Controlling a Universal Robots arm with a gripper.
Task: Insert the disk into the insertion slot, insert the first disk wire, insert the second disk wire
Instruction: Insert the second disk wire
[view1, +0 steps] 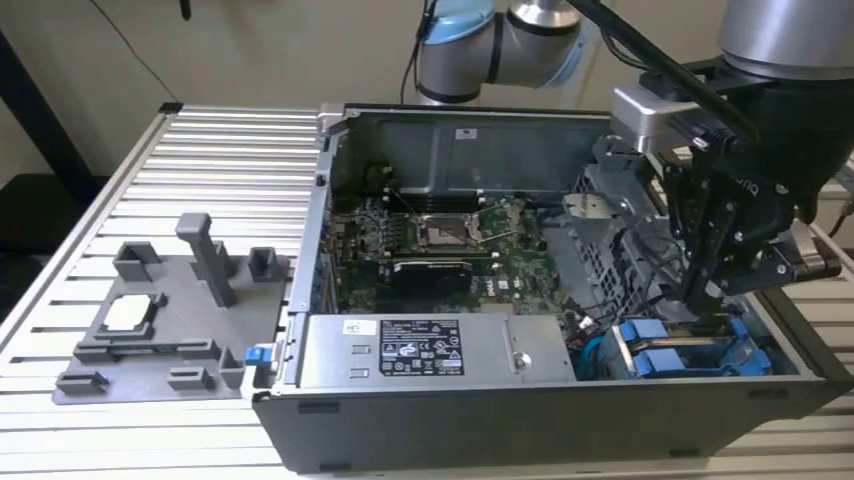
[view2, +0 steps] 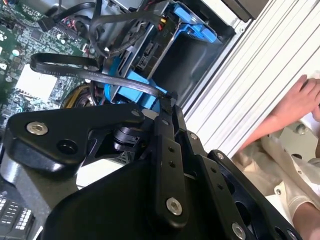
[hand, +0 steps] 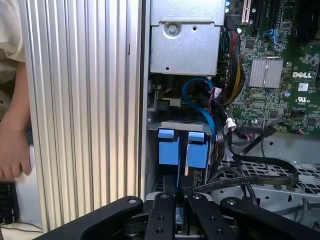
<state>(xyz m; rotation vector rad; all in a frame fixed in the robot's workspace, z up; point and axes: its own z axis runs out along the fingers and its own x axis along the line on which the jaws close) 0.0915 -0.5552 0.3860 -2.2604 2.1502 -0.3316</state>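
Two blue-handled drives sit side by side in the grey drive cage at the case's front corner, on the exterior view's right. The disk (hand: 197, 149) (view2: 129, 84) (view1: 663, 362) is the one by my fingertips, seated in the insertion slot (hand: 167, 125) with its blue handle showing. My gripper (view1: 699, 303) (view2: 167, 102) (hand: 181, 192) reaches down into the case just above that handle. Its black fingers are shut on the end of a flat black disk wire (hand: 260, 176) (view2: 95, 75), which loops back over the cage. A thin blue wire (hand: 200, 100) curves behind the drives.
The grey power-supply box (view1: 420, 350) with a white label lies beside the cage, with the motherboard (view1: 427, 235) behind it. A grey fixture plate (view1: 160, 320) lies on the ribbed table (view1: 200, 150). A person's hand (view2: 300, 100) (hand: 10, 155) rests outside the case wall.
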